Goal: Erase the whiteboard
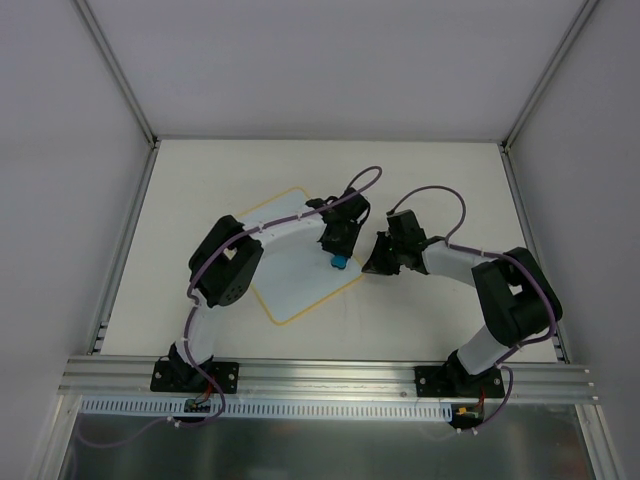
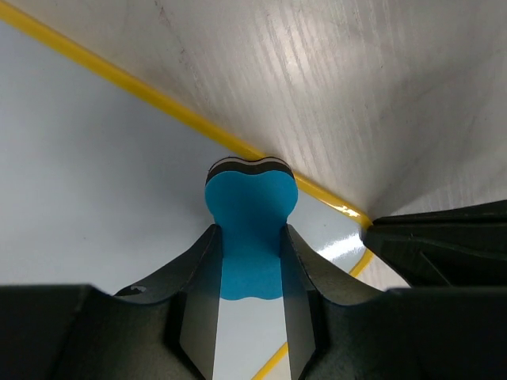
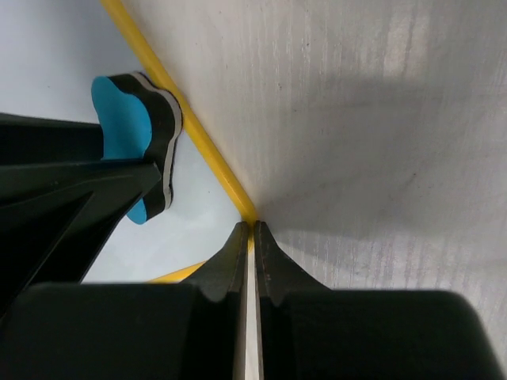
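The whiteboard [image 1: 290, 285], pale with a yellow border, lies at an angle on the table; the parts I see bear no writing. My left gripper [image 1: 338, 255] is shut on a blue eraser [image 1: 340, 263] with a black and white underside, which stands near the board's right corner. In the left wrist view the eraser [image 2: 249, 206] is pinched between the fingers and rests on the whiteboard [image 2: 87, 182] beside the yellow edge. My right gripper [image 3: 252, 227] is shut on the corner of the whiteboard [image 3: 47, 47], close to the eraser [image 3: 127, 119].
The white table [image 1: 430, 180] is closed in by white walls on three sides with metal rails along them. An aluminium rail [image 1: 330, 375] carrying both arm bases runs along the near edge.
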Available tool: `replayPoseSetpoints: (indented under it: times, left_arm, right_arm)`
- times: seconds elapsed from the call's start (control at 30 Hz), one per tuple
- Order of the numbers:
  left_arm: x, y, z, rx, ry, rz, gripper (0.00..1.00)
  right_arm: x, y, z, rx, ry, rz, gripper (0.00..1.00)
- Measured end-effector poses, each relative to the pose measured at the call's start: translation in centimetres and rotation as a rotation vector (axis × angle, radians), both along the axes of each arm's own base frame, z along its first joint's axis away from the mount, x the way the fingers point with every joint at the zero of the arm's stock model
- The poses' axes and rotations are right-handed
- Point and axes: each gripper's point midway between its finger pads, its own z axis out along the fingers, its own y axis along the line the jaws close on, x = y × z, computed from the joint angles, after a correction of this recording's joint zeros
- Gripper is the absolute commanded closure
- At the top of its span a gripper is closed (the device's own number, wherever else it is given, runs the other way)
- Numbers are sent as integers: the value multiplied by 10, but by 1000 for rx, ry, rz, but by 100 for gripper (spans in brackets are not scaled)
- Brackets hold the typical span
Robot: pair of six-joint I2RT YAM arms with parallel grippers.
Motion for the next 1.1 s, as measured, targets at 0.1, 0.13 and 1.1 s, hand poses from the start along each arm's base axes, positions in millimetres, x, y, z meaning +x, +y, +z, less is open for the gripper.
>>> replayPoseSetpoints:
  times: [0.1, 0.13, 1.1]
  left_arm:
    - [-5, 6, 0, -7, -6, 22, 100]
    - [-5, 9, 0, -6, -11, 29, 100]
    - [-5, 77, -2, 153, -19, 71, 100]
  right_arm:
    - [0, 2, 0, 11, 1, -4, 100]
    - [1, 3, 0, 16, 1, -4, 100]
    - [6, 9, 0, 57, -17, -6, 100]
